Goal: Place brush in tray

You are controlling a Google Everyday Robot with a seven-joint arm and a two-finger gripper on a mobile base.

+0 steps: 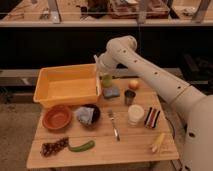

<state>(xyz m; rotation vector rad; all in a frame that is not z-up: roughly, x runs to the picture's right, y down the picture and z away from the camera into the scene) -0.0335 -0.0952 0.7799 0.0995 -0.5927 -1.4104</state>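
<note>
The brush (97, 76) is a slim cream-white stick that hangs nearly upright, its lower end just over the right wall of the tray. Its bristle end is not distinguishable. My gripper (102, 66) is shut on the brush's upper part, above the tray's right rim at the table's back middle. The tray (65, 84) is a large deep yellow tub at the back left of the wooden table, and nothing shows inside it.
A green cup (106, 80), a blue sponge (111, 92), a metal cup (129, 97) and an orange fruit (133, 84) lie right of the tray. In front are an orange-brown bowl (56, 116), a dark bowl with cloth (87, 115), a fork (114, 125) and a white cup (135, 114).
</note>
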